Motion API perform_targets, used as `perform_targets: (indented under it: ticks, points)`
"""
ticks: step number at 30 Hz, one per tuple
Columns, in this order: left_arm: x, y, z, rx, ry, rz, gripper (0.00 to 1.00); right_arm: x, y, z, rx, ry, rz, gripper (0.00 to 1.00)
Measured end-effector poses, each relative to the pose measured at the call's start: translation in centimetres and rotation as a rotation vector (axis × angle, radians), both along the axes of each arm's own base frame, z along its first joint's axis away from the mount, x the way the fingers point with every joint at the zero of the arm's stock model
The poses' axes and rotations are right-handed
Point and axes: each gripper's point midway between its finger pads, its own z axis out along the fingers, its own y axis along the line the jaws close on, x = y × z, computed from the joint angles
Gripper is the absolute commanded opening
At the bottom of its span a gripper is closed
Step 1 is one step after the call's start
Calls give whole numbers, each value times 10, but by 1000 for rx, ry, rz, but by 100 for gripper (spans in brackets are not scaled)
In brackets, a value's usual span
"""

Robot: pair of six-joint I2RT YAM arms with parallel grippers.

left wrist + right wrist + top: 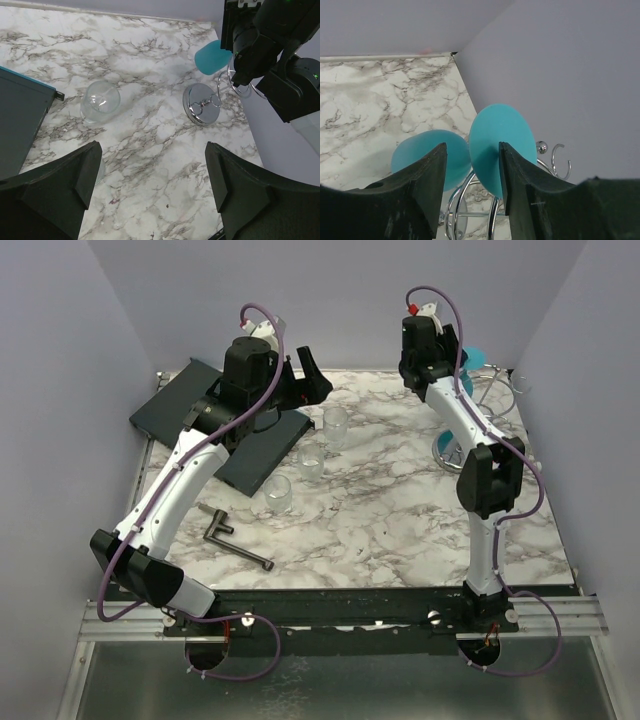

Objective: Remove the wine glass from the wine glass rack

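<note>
The wine glass [512, 132] is turquoise and hangs tilted on the wine glass rack [462, 200], a chrome wire stand at the back right near the wall. Its bowl [417, 152] shows behind my right gripper's left finger. Its round foot sits between and behind the fingers. My right gripper [472, 147] straddles the glass with its jaws apart and a gap on the left side. From above, the glass [476, 356] shows beside that wrist, over the rack's round base [446, 448]. My left gripper [150, 185] hangs wide open and empty over the marble, left of the base [201, 103].
Three clear glasses [336, 425] [310, 462] [277, 493] stand left of centre, one [100, 101] near my left gripper. A dark board [185, 405] lies at the back left. A black tool [235, 538] lies nearer the front. The right wall runs close beside the rack.
</note>
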Motion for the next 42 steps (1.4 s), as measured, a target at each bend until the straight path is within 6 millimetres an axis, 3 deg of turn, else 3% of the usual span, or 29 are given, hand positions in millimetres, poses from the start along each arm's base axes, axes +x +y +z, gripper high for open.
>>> perform_targets:
  ticks: [5, 11, 23, 42]
  points:
    - [0, 0, -4, 2, 8, -3, 92, 1, -5, 1, -17, -8, -14, 46]
    - [0, 0, -3, -2, 8, -8, 92, 0, -9, 1, -55, -7, -25, 31]
    - [1, 0, -5, -7, 5, -13, 92, -4, -17, 29, -107, -71, -54, 13]
    - [-1, 6, 0, -20, -4, -7, 92, -4, -24, 69, -220, -166, -97, 6]
